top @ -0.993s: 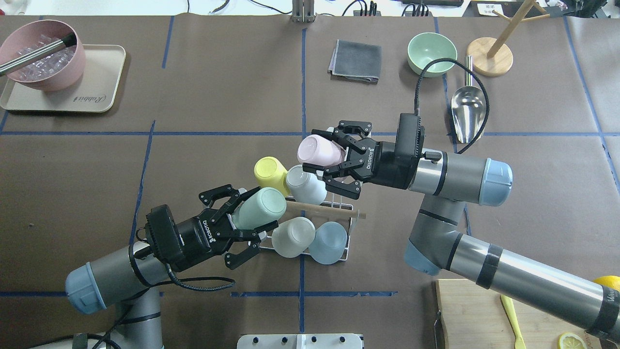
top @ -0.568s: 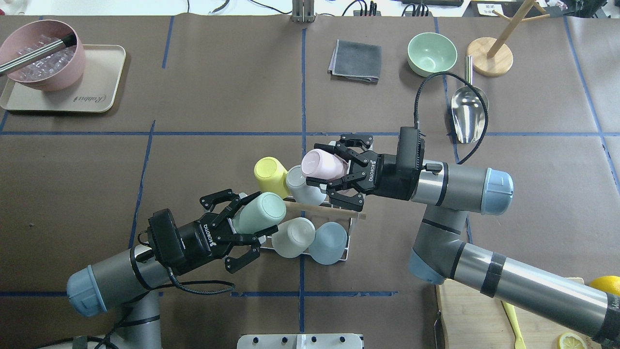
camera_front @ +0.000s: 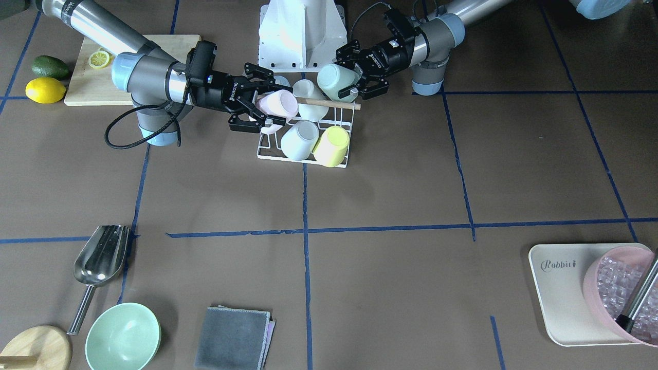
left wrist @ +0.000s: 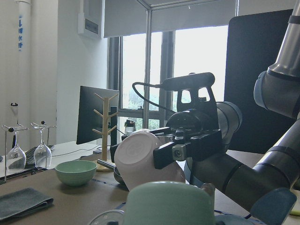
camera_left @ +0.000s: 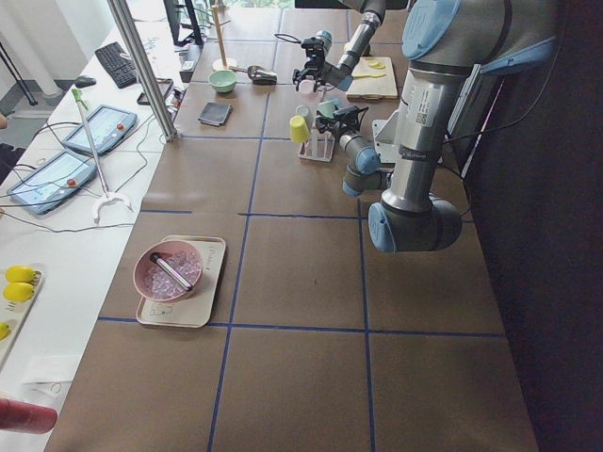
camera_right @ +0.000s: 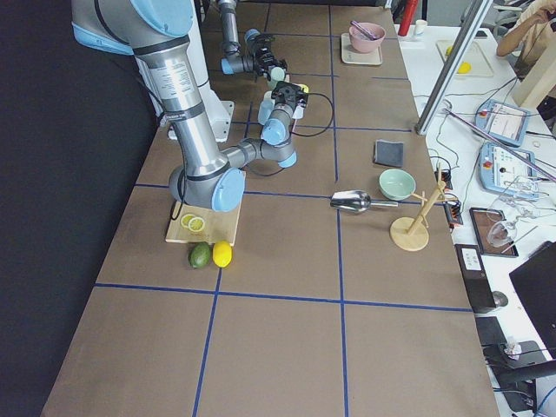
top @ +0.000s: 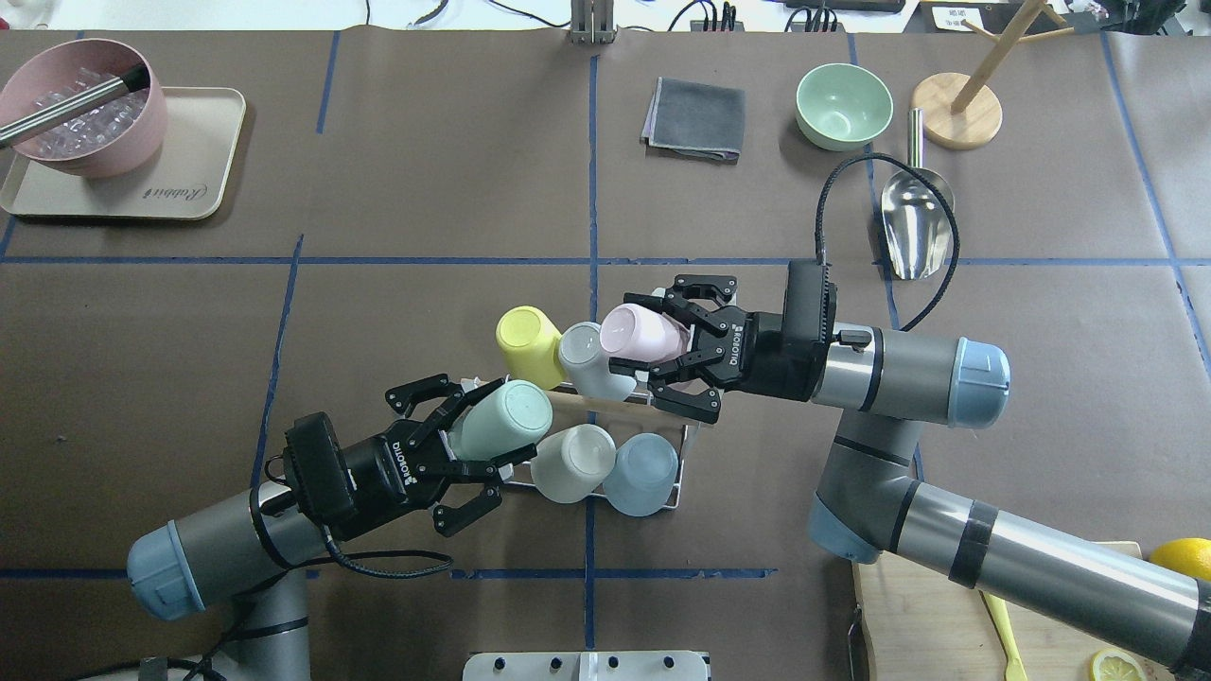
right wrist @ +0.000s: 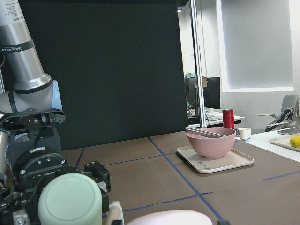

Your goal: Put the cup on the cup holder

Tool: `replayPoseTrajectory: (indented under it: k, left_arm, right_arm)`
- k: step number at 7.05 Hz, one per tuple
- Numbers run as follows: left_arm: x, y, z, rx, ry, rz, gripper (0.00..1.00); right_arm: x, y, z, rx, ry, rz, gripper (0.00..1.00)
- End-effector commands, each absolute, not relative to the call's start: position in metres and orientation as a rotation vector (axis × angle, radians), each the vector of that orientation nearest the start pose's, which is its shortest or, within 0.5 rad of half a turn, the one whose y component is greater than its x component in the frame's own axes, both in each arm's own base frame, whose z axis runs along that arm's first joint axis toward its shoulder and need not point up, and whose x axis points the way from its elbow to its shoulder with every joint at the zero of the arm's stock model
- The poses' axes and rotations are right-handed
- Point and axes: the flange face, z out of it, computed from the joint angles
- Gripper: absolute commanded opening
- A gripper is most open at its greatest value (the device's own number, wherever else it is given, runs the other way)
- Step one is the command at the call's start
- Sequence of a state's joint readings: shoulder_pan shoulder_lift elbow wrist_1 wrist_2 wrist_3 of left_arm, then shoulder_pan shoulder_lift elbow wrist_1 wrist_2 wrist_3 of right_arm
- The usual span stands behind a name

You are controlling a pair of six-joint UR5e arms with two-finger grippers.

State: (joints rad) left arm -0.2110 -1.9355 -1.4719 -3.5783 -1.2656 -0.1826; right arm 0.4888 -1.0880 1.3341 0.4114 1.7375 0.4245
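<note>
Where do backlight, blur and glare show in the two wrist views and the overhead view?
Left wrist view: bright windows backlight the scene, and the green cup at the bottom edge is soft. Right wrist view: the pink cup at the bottom edge is blurred, the bowl sharp. Overhead view: glare on the scoop.

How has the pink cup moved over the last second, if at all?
Yes. The pink cup shifted down the overhead view, away from the blue tape line, nearer the cup holder.
</note>
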Motion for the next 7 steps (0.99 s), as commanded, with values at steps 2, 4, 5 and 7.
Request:
replayPoseTrajectory:
  k: [2,4,5,7]
  left_arm:
    - [0.490,-0.273,0.321,1.729,1.450,0.287,1.00]
    - [0.489,-0.273,0.319,1.731,1.455,0.281,1.00]
    - [0.486,-0.274,0.317,1.739,1.460,0.272,1.00]
    - [0.456,-0.290,0.291,1.802,1.462,0.188,1.00]
  right_arm:
    - [-0.471,-0.386,0.311,1.593,-1.614,-0.539,0.01]
    - [-0.472,-0.386,0.314,1.594,-1.609,-0.543,0.17]
    - [-0.473,-0.384,0.314,1.589,-1.615,-0.541,0.61]
    - [-0.474,-0.383,0.313,1.586,-1.619,-0.541,1.00]
